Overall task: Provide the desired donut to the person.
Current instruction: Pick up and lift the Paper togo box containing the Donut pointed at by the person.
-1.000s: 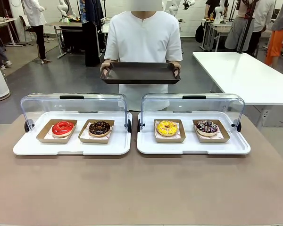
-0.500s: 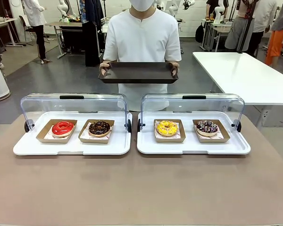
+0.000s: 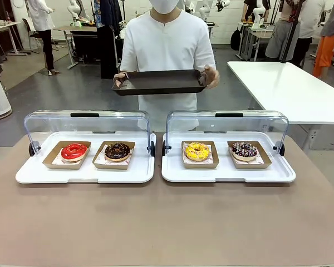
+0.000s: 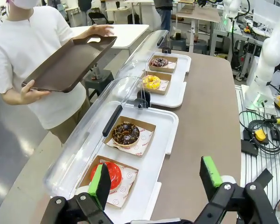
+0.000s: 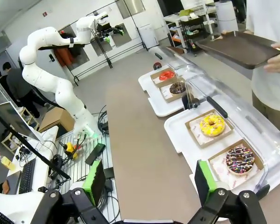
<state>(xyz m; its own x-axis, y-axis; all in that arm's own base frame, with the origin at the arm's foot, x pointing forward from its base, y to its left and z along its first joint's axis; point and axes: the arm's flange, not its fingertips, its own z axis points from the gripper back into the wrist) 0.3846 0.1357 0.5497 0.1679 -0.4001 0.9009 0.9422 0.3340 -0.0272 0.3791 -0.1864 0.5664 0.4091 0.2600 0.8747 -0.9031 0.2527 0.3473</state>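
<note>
The person point(image 3: 166, 44) in a white shirt stands across the table holding a dark brown tray point(image 3: 159, 82) with both hands. Two white display trays with raised clear lids hold the donuts in cardboard boats: a red donut point(image 3: 74, 151) and a chocolate donut point(image 3: 117, 150) on the left tray point(image 3: 83, 173), a yellow donut point(image 3: 197, 151) and a dark sprinkled donut point(image 3: 244, 149) on the right tray point(image 3: 228, 174). My left gripper point(image 4: 156, 179) is open above the table's near side, well away from the red donut point(image 4: 113, 173). My right gripper point(image 5: 149, 179) is open, high over the table.
A white table point(image 3: 289, 89) stands at the back right beyond my table's edge. The brown tabletop point(image 3: 167, 222) stretches bare in front of the display trays. Cables and a controller box point(image 4: 261, 135) lie on the metal bench beside the table. Other people and tables stand farther back.
The person has tilted the brown tray, lifting its right end, and the hand at that end has shifted on the rim. The donuts have not moved.
</note>
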